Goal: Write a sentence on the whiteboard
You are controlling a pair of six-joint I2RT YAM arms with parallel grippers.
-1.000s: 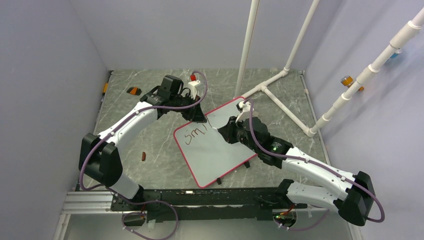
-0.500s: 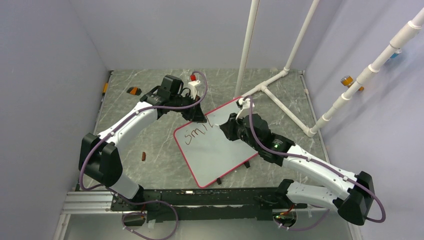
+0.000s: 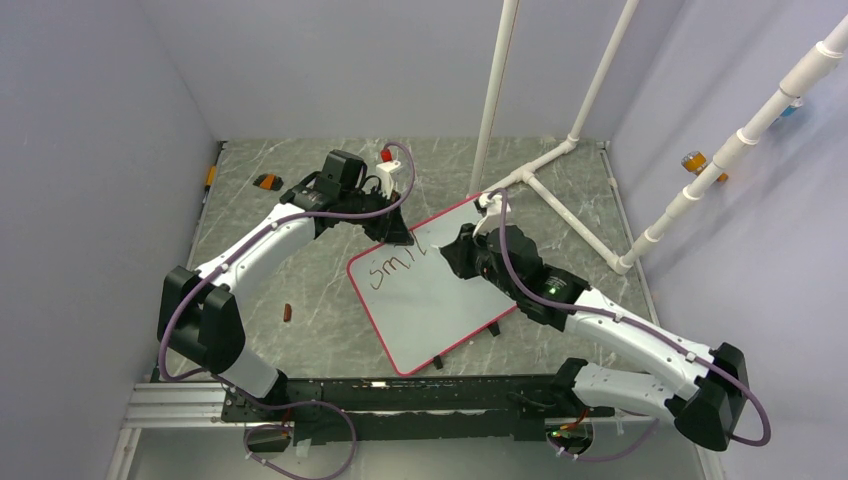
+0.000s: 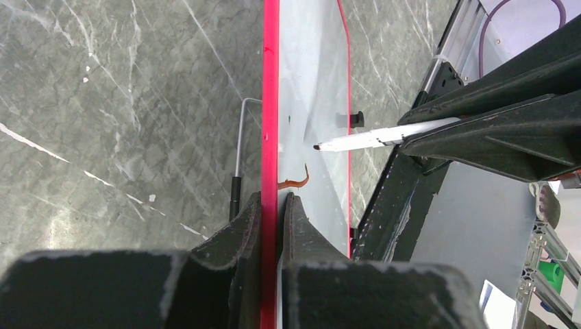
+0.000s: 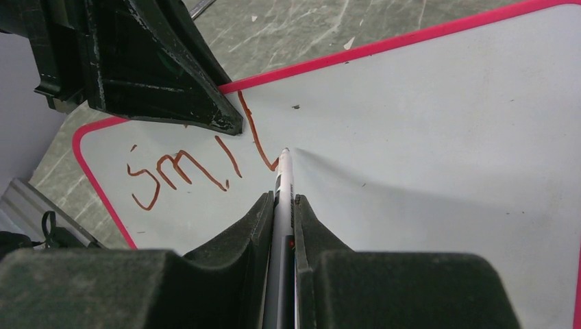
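Nudged toward one o'clock, right gripper pinching the marker adds "l" to the sentence; left gripper clamps the whiteboard.

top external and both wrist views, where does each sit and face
top external: high behind the robot, looking down; left arm and right arm show whole, left pincer and right pincer at the whiteboard.
left wrist: on the left arm, looking along the whiteboard's red rim its pincer clamps.
right wrist: on the right arm, looking down the marker it grips onto the writing.
shared: both wrist views show the marker and the other pincer.
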